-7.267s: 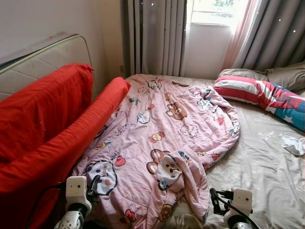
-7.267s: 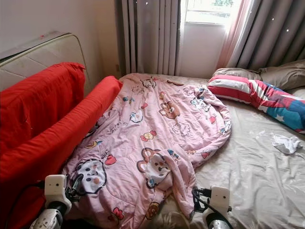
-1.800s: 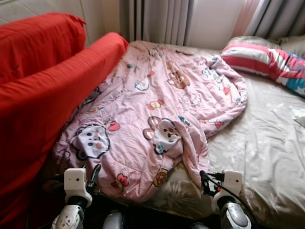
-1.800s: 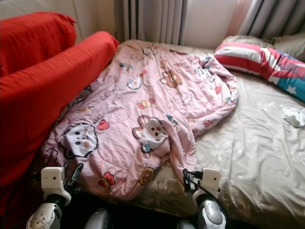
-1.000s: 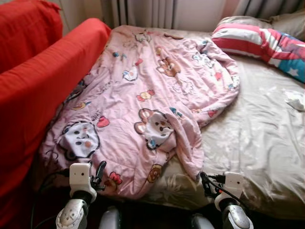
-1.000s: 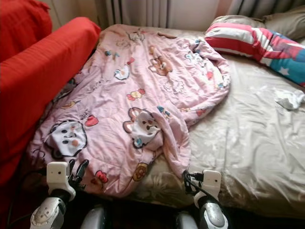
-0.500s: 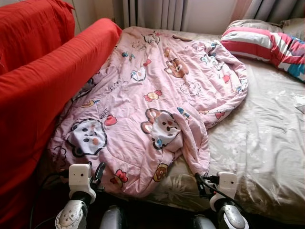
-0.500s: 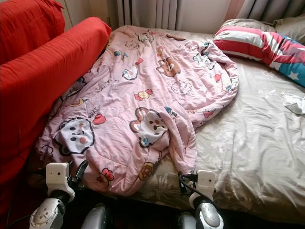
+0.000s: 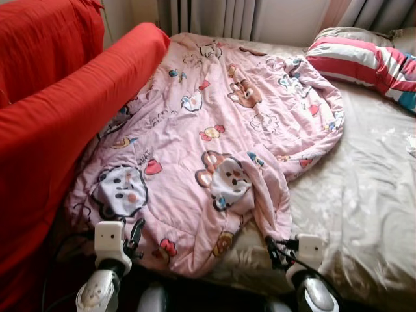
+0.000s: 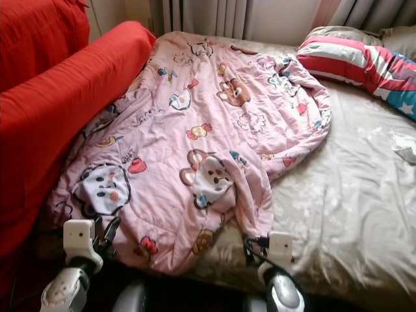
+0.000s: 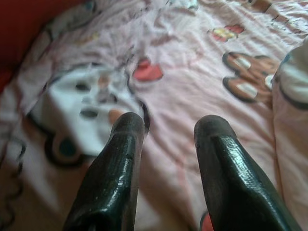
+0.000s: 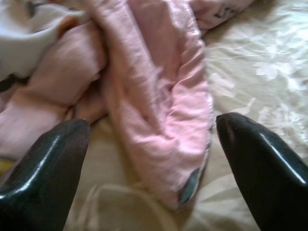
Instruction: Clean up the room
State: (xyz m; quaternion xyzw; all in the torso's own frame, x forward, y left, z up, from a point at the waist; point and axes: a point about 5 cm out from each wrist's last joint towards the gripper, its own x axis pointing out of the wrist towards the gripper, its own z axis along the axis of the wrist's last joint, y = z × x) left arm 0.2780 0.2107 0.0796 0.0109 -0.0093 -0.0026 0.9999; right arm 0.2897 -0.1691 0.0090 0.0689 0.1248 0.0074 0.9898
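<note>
A rumpled pink cartoon-print quilt [image 9: 214,143] lies spread over the left half of a bed with a beige sheet [image 9: 364,195]. Its near folded corner [image 12: 159,144] hangs toward the bed's foot. My left gripper [image 9: 135,235] is at the quilt's near left edge, open, fingers [image 11: 120,159] hovering over the cartoon face print with nothing between them. My right gripper [image 9: 272,252] is at the foot of the bed by the folded corner, open wide; in the right wrist view the pink fold lies between its fingertips [image 12: 53,159].
A red-covered mattress or sofa [image 9: 58,110] leans along the bed's left side. A striped pillow [image 9: 364,58] and a grey pillow [image 10: 396,39] lie at the head. A white crumpled cloth [image 10: 404,148] rests on the sheet at right. Curtains [image 9: 214,16] hang behind.
The camera has shifted slightly, so the bed sits a little higher and to the right. Both grippers stay at the quilt's near edge, with the right one now closer to the folded corner.
</note>
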